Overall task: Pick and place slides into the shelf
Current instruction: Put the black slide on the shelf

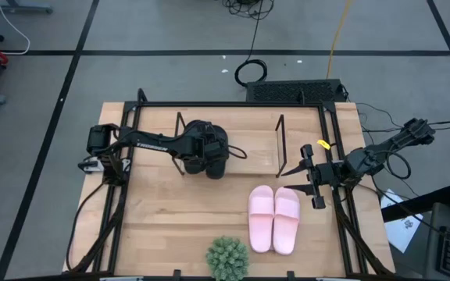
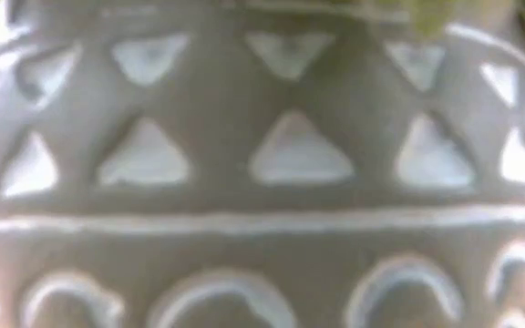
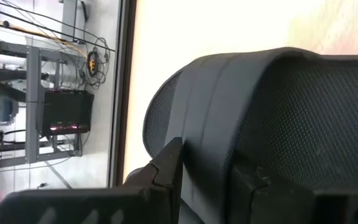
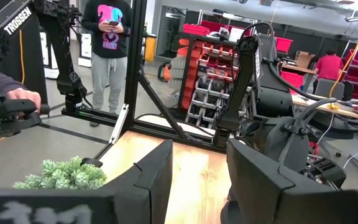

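Left hand (image 1: 213, 160) sits at upper centre of the high view, over the shelf (image 1: 248, 133), its fingers clamped on a black slide (image 3: 260, 124), as we judge for setting it between the wire end frames. We can make out two black slides under the hand, side by side. Two pink slides (image 1: 274, 218) lie side by side on the bench (image 1: 162, 218), lower centre-right. Right hand (image 1: 312, 178) waits right of the shelf, fingers apart. One potted plant (image 1: 227, 257) stands at the bottom edge.

Robotics lab or workshop, red parts bins (image 4: 213, 38) on racks, floor cables (image 1: 250, 72), standing person (image 4: 109, 43)
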Available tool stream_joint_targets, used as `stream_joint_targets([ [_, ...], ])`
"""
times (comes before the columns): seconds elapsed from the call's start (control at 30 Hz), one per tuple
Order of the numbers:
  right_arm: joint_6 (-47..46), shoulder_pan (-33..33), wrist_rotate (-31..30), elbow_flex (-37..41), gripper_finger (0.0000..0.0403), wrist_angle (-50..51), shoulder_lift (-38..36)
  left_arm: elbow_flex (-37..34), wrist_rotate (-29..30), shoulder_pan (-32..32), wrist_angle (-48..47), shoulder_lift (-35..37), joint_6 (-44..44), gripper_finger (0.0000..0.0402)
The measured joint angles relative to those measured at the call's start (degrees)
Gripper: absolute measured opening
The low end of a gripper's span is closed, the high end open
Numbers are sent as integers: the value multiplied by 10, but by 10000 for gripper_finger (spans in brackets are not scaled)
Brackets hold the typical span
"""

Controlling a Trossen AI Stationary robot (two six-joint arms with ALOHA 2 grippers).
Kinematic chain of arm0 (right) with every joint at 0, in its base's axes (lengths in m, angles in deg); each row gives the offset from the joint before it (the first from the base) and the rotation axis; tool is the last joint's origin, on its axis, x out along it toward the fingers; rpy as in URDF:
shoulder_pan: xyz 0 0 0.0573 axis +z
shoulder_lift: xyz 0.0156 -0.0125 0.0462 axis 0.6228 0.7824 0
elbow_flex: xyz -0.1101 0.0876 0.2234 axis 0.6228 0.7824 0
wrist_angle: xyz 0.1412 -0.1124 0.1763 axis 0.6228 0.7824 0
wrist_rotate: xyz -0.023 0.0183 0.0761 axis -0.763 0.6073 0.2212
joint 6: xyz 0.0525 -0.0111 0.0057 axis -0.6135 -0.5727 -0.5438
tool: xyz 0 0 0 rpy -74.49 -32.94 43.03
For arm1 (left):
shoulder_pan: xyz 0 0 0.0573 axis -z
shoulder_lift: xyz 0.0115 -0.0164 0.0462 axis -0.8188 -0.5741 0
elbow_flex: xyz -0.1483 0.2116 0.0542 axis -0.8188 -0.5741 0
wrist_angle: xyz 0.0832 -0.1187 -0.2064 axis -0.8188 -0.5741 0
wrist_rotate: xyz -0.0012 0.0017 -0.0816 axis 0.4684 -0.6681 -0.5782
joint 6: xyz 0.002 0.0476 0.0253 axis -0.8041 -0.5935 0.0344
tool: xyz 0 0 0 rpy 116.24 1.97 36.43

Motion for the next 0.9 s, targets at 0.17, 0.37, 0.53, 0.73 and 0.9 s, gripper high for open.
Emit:
stream_joint_targets([
  [0.17, 0, 0, 0, 0, 144, 0, 0, 0, -3, 0, 0, 0, 4, 84],
  [0.37, 0, 0, 0, 0, 144, 0, 0, 0, -15, -1, 0, 0, 19, 85],
  [0.53, 0, 0, 0, 0, 144, 0, 0, 0, -15, -10, 1, 0, 44, 122],
  [0.73, 0, 0, 0, 0, 144, 0, 0, 0, -5, -10, 0, 0, 44, 175],
  [0.9, 0, 0, 0, 0, 144, 0, 0, 0, 1, -10, 1, 0, 41, 188],
])
